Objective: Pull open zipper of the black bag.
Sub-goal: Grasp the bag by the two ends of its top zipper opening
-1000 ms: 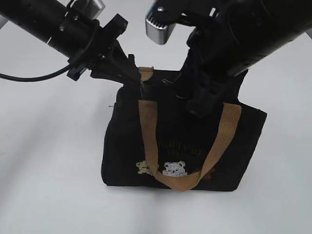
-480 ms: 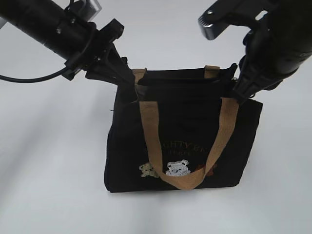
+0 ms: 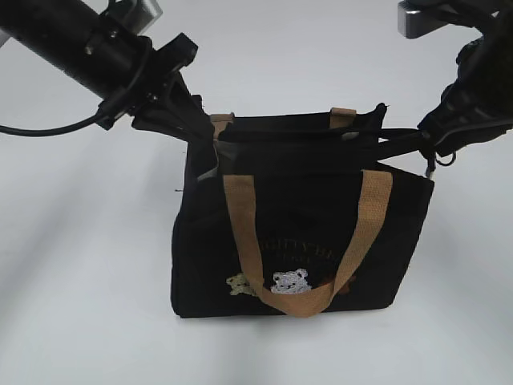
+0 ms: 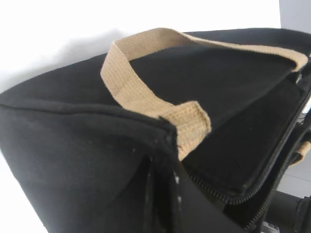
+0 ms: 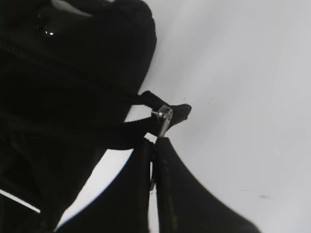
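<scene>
1. Black bag [image 3: 296,233] standing upright on the white bench [image 3: 80,265], tan handles [image 3: 240,224] draped down its front; embroidered bears [image 3: 287,279] low on the front face.
2. Zipper [image 3: 321,144] running left to right along the top edge, long axis in line with the two arms; teeth seen parted in the left wrist view [image 4: 252,189], mouth looking open across most of its length.
3. Right pincer [image 3: 433,152] clenched on the silvery pull tab [image 5: 164,116], sitting at the bag's right end, just beyond the corner; clearly the nearer arm to the slider.
4. Left pincer [image 3: 207,132] clenched on the fabric at the top left corner, beside a handle root, anchoring against the pull.
5. Little travel judged left: further pull directed rightward, away from the left pincer.
6. Nothing in the way on the bench; only risk judged a dragged or tipped bag.
</scene>
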